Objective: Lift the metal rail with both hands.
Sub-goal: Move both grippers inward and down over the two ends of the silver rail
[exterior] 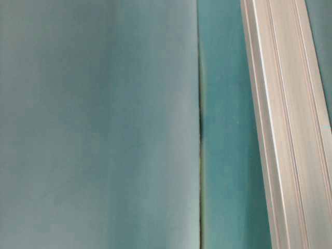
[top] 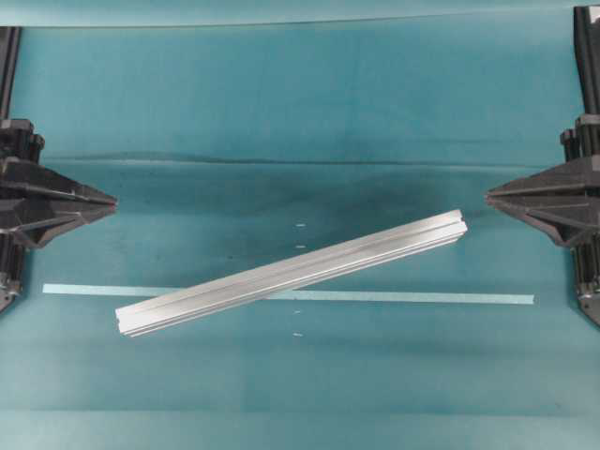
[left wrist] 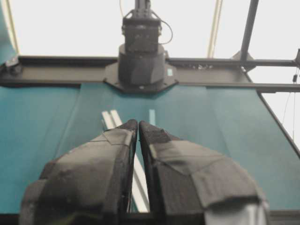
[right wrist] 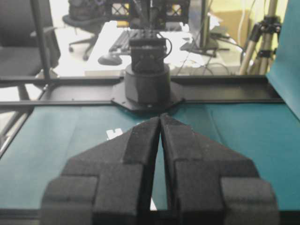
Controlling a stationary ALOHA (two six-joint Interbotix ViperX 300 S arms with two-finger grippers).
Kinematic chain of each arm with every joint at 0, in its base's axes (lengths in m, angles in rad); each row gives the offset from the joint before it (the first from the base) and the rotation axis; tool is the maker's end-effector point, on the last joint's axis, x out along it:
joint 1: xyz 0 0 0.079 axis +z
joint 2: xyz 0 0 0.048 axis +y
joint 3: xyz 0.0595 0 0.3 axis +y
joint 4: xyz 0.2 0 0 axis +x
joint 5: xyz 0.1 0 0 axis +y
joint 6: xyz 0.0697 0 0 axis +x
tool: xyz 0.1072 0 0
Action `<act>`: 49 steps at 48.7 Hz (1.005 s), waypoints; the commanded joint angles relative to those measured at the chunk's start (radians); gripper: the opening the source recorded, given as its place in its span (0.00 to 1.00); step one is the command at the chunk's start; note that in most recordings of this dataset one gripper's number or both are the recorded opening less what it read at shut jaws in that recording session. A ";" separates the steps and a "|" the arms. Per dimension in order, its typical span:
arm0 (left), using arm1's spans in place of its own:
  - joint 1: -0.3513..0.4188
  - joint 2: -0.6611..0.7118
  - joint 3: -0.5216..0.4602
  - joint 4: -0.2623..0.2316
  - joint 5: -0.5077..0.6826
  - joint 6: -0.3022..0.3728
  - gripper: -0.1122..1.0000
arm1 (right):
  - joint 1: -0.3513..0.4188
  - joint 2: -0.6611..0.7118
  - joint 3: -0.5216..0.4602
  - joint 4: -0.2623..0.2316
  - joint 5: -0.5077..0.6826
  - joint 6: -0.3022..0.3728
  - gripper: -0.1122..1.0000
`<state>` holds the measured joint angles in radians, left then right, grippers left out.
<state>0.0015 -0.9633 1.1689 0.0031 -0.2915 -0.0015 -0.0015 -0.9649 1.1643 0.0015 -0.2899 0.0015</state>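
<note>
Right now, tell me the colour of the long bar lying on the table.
Silver, with lengthwise grooves: the metal rail shows best in the overhead view, against the teal table.

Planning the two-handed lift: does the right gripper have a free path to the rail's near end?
Probably yes. The right gripper sits partly open at the table's edge, and only bare teal mat lies between it and the metal rail, whose end points its way.

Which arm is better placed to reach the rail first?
Slightly the right. The right gripper sits near the metal rail's far end; the left gripper is farther from its near end. Both are partly open, touching nothing.
</note>
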 commanded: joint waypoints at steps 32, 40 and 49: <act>-0.031 0.150 -0.310 0.012 0.466 -0.190 0.05 | -0.086 0.060 -0.239 0.054 0.627 0.091 0.08; -0.046 0.187 -0.408 0.012 0.606 -0.193 0.05 | -0.089 0.107 -0.308 0.052 0.762 0.091 0.08; -0.052 0.242 -0.465 0.012 0.698 -0.206 0.05 | -0.089 0.204 -0.388 0.046 0.854 0.083 0.08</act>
<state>-0.0445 -0.7455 0.7486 0.0123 0.3789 -0.1994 -0.0890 -0.7946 0.8222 0.0506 0.5400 0.0890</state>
